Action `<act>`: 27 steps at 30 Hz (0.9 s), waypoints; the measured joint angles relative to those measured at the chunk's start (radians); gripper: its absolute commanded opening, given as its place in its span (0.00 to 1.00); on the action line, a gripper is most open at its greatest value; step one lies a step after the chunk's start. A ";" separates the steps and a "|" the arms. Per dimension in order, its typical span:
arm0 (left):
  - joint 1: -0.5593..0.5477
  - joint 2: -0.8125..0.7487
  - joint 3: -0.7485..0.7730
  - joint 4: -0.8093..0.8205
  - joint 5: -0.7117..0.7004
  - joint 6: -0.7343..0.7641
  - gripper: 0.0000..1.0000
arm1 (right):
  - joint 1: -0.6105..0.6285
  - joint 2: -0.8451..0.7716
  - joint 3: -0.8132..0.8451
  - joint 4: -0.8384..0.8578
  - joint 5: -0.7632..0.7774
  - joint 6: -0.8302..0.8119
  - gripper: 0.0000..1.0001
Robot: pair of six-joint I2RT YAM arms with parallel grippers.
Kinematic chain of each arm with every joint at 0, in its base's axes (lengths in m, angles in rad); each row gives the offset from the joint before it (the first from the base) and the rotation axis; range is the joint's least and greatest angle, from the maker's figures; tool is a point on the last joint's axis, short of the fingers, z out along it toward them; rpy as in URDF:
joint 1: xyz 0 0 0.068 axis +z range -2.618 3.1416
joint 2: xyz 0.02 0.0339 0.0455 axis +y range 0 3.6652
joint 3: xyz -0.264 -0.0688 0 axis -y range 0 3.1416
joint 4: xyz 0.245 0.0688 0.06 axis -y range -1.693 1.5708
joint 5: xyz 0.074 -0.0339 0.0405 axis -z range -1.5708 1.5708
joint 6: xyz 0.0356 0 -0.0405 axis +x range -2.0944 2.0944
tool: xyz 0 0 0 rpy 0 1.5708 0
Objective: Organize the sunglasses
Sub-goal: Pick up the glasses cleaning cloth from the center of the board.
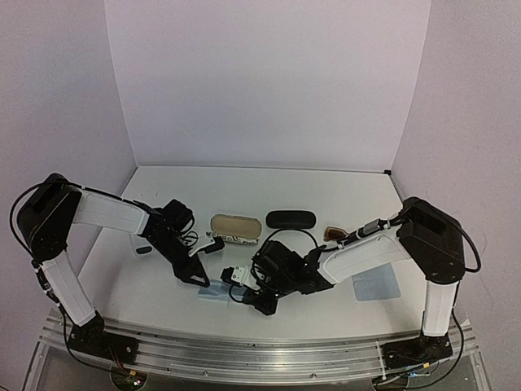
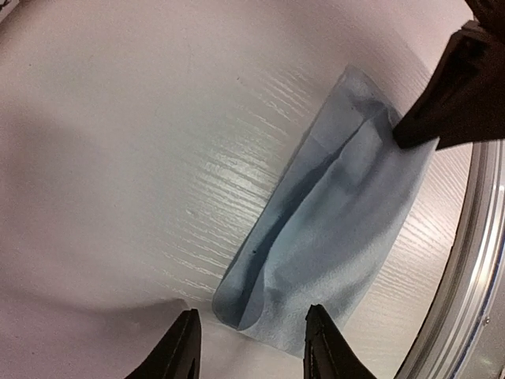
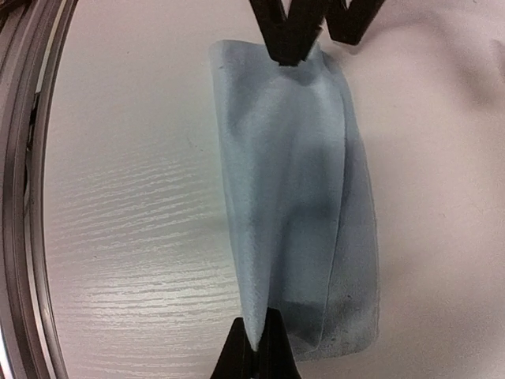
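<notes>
One white table is seen carrying everything, w/ pale walls on three sides. Two arms are bent in over its near centre: L arm from the left, R arm from the right.

A flat blue cloth is laid near-right, just on the near side of the R arm's forearm. A folded blue cloth is stretched lengthwise between the two end effectors at near centre, rumpled, w/ a raised ridge along its length.

Farther back, an open case w/ beige lining is set left of centre. A shut black case is set just right of it, not touching.

The brown sunglasses are found on the table right of the black case, close to the R forearm and well apart from both end effectors. Whether the white-and-dark bit at the open case's near-left end is the white pair can't be told.

The R end effector is pressed together on one short edge of the folded cloth. The L end effector is spread, w/ the cloth's opposite end lying between its fingers. Contact there can't be told.
</notes>
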 measured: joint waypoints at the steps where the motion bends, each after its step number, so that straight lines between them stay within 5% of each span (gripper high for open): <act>1: 0.009 -0.003 0.002 -0.004 0.005 0.017 0.47 | -0.009 0.000 0.000 0.000 -0.015 0.014 0.00; 10: 0.055 -0.250 -0.121 0.080 0.066 0.303 0.58 | -0.052 0.000 0.010 -0.004 -0.115 0.106 0.00; 16: -0.076 -0.340 -0.256 0.189 0.049 0.458 0.57 | -0.053 0.000 0.015 -0.004 -0.154 0.142 0.00; 20: -0.145 -0.316 -0.319 0.256 -0.022 0.489 0.52 | -0.056 0.000 0.016 -0.003 -0.170 0.159 0.00; 27: -0.152 -0.217 -0.325 0.362 -0.126 0.498 0.28 | -0.056 0.000 0.016 -0.002 -0.179 0.173 0.00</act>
